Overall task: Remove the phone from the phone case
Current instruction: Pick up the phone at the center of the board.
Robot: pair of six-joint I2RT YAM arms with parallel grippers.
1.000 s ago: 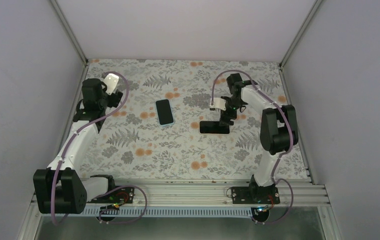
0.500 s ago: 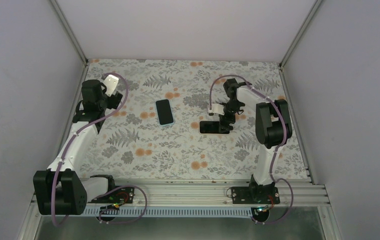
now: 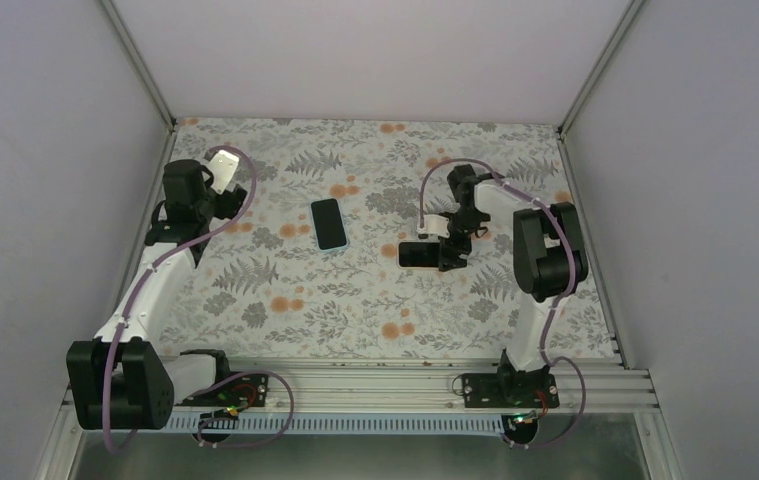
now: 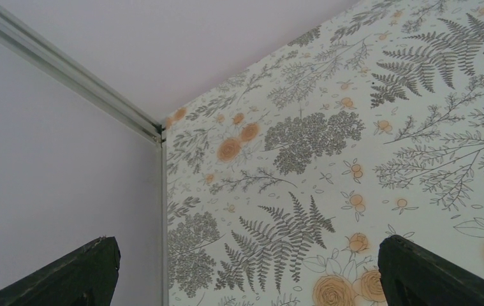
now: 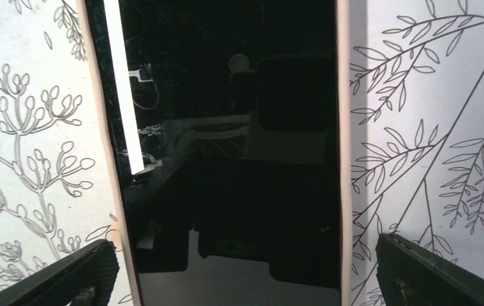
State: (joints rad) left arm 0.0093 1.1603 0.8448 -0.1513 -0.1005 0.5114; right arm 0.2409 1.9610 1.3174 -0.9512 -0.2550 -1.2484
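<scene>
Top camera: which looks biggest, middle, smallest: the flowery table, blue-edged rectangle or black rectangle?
1. Flowery table, largest.
2. Blue-edged rectangle and black rectangle look alike; the right tool hides part of the black one.

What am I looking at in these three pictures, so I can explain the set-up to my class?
Two robot arms are bolted at the near edge of a flowered table. One picture looks down from above; the other two come from a camera on each wrist. On the table lie a blue-rimmed slab, which may be a phone or a case, and a glossy black phone. The right gripper hangs open just over the black phone. The left gripper, also open, faces the far corner. Nothing is held.
</scene>
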